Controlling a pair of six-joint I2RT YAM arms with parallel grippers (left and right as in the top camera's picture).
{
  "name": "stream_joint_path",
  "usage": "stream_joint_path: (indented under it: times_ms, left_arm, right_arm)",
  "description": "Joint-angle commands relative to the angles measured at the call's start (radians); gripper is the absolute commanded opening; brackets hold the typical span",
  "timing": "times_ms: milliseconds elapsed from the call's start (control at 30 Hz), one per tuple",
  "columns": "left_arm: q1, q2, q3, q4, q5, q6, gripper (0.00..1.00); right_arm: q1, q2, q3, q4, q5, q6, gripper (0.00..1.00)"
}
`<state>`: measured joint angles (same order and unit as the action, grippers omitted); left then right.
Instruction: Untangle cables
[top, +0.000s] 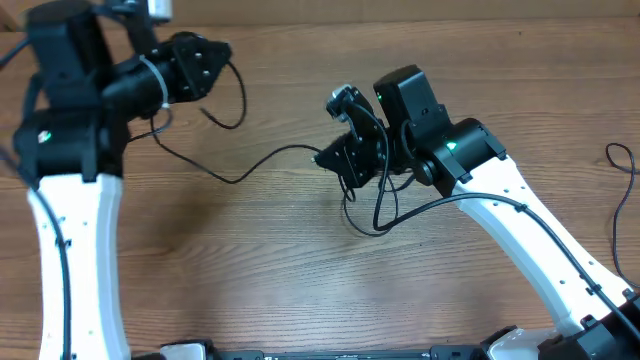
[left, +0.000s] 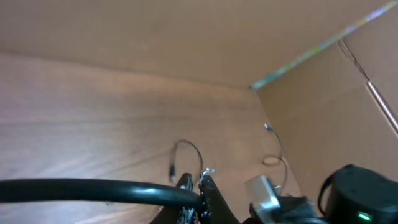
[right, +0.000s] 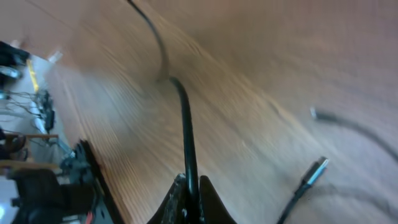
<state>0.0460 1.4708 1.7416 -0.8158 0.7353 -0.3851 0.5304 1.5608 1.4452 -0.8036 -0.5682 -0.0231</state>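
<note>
Both the left gripper and the right gripper are pinched tight on the thin black cable, which sags in a slack curve over the wood-grain table between them. They should pull apart slowly and level, since the cord is limp and smooth and a small plug nearby could snag.

Cable cut by overhead's right edge, plug blurred in right wrist view
</note>
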Motion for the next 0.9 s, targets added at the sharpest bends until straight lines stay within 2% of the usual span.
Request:
stream_joint_path:
  times_ms: [0, 133, 267, 467, 867]
  left_arm:
    - [-0.034, 0.061, -0.008, 0.004, 0.028, -0.029, 0.04]
    - [-0.050, 0.122, -0.008, 0.005, 0.109, -0.002, 0.04]
    - [-0.065, 0.184, -0.008, 0.002, 0.206, -0.024, 0.04]
    - [-0.101, 0.233, -0.008, -0.038, 0.209, -0.095, 0.04]
    - [-0.207, 0.235, -0.008, -0.041, 0.208, -0.147, 0.04]
  right_arm:
    - [-0.002, -0.006, 0.004, 0.044, -0.145, 0.002, 0.04]
    - [-0.021, -0.008, 0.004, 0.085, -0.264, 0.000, 0.04]
    - [-0.025, -0.008, 0.003, 0.113, -0.112, -0.038, 0.04]
    - [-0.025, -0.008, 0.003, 0.211, 0.042, -0.029, 0.04]
    - [-0.025, -0.008, 0.003, 0.279, 0.157, -0.026, 0.05]
